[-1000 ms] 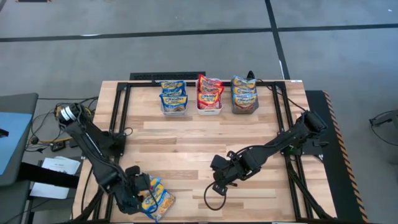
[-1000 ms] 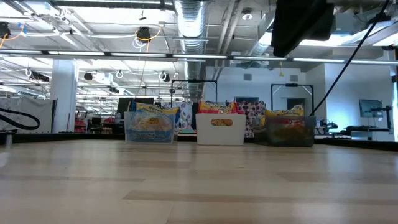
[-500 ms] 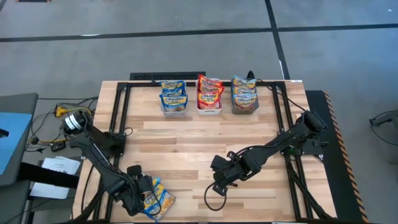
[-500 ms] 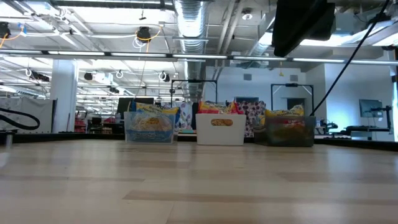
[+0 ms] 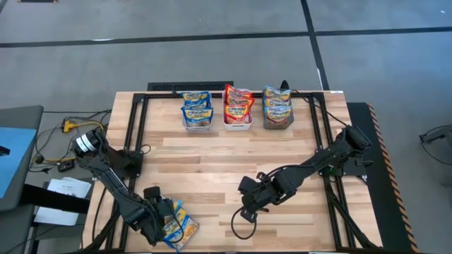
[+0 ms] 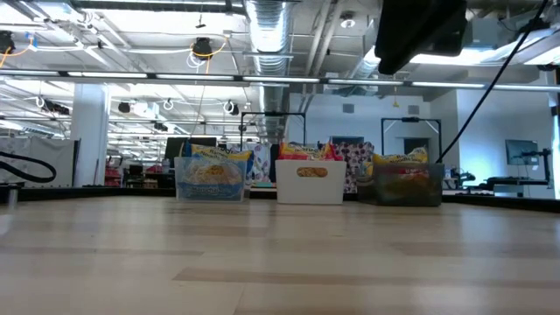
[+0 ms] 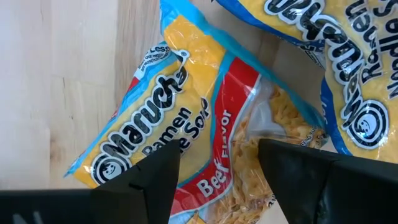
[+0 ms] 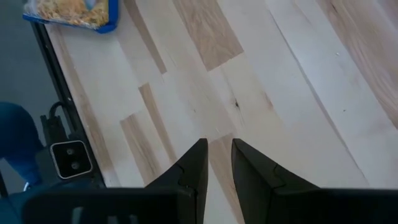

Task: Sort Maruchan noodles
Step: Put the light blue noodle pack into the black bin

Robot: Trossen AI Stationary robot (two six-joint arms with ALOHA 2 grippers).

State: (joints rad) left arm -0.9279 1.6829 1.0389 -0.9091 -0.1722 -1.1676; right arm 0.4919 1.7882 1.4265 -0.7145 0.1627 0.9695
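Nearest the camera edge of the worktop (image 5: pixel 233 169), the left gripper (image 5: pixel 164 227) is down over the last loose packets (image 5: pixel 180 224), its fingers (image 7: pixel 149 177) spread wide, one on each side of a blue-and-yellow beef packet (image 7: pixel 186 124) that lies flat directly between and just ahead of them. They do not look pressed onto the wrapper yet, so I judge this a grasp about to be made rather than one made. A second packet (image 7: pixel 329 62) overlaps the far side of the first, just beyond the fingers.

Toward the middle of the worktop the right gripper (image 5: pixel 246 209) waits, well apart from any packet; its fingers (image 8: pixel 193 165) stand close together with only a narrow gap and nothing between them, bare wood ahead of them.

Farthest off, well away from both sets of fingers, three bins line the back edge: the clear bin (image 5: pixel 197 120) holds blue-and-yellow packets, the white bin (image 5: pixel 238 118) red ones, the dark bin (image 5: pixel 278 120) blue-and-orange ones.

By the look of it, the sorting is nearly finished: most packets sit in bins, and only the small overlapping pile at the left fingers remains to be carried back.
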